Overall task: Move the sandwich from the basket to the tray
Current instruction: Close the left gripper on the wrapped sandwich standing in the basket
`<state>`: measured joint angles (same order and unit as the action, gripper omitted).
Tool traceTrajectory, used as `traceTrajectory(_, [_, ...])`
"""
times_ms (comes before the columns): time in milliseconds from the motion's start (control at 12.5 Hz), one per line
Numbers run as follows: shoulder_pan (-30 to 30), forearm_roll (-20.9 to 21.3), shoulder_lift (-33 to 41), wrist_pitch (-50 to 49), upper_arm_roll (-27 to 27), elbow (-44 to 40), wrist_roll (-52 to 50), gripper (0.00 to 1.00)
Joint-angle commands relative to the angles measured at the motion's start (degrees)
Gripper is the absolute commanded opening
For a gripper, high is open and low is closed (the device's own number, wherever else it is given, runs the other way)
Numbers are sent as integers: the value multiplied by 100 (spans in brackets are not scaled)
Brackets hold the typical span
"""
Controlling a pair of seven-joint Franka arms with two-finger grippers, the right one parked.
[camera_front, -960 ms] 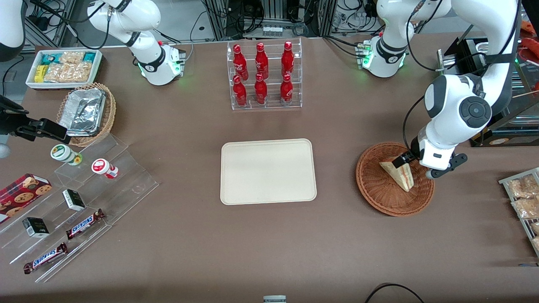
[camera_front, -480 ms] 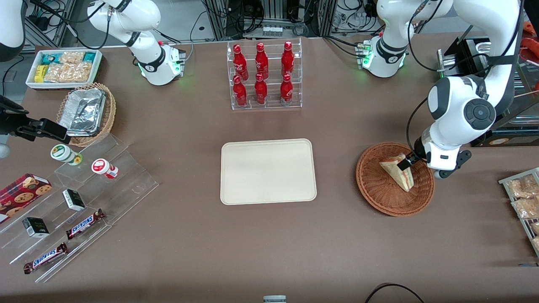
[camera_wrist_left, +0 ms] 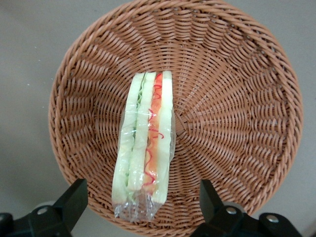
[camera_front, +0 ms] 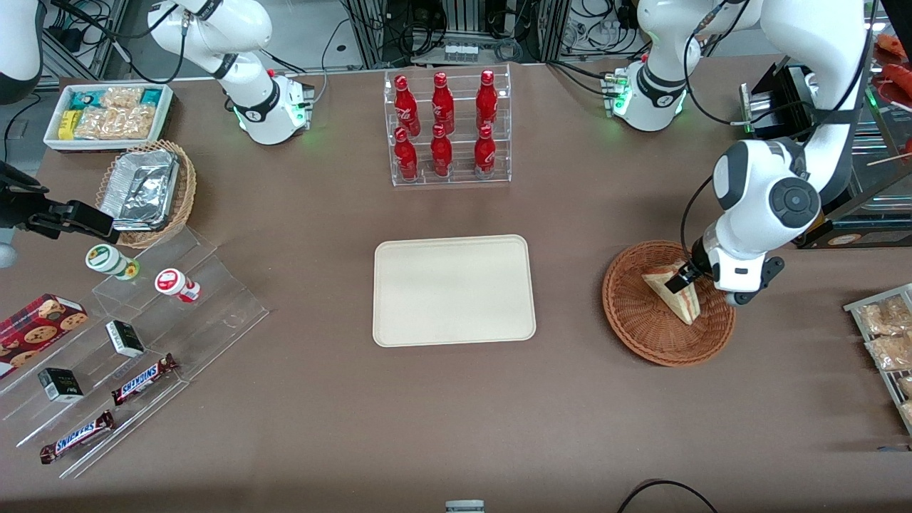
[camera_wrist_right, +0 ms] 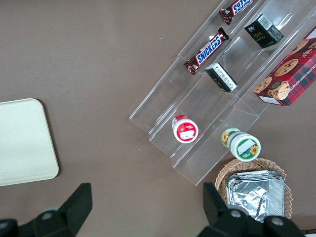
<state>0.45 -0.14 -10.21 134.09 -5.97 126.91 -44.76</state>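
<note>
The sandwich (camera_front: 685, 305), a wrapped wedge of pale bread with red and green filling, lies in the round reddish-brown wicker basket (camera_front: 641, 328) toward the working arm's end of the table. My gripper (camera_front: 680, 279) hangs low over it, open. In the left wrist view the two black fingers (camera_wrist_left: 74, 197) stand wide apart on either side of the sandwich's (camera_wrist_left: 145, 143) wrapped end, touching nothing, with the basket (camera_wrist_left: 237, 98) weave all round; the gripper (camera_wrist_left: 140, 202) holds nothing. The cream tray (camera_front: 454, 290) lies flat mid-table, bare, beside the basket.
A clear rack of red bottles (camera_front: 447, 128) stands farther from the front camera than the tray. Toward the parked arm's end are a stepped acrylic shelf with snacks (camera_front: 142, 335), a tan basket with a foil container (camera_front: 146, 191) and a white snack box (camera_front: 108, 114). Snack packets (camera_front: 887, 342) lie beside the basket.
The arm's wrist has shifted slightly over the basket, and the gripper has come down a little, still above the sandwich. The sandwich has not moved.
</note>
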Motion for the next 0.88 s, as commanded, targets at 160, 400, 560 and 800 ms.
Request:
traceTrajectory(160, [-10, -56, -253, 529, -18, 236, -235, 100])
traceTrajectory(400, [-10, -56, -333, 654, -18, 334, -322, 82])
traceTrajectory(560, [-10, -48, -315, 549, -18, 334, -402, 10])
traceTrajectory(800, [-10, -12, -193, 312, -27, 281, -332, 0])
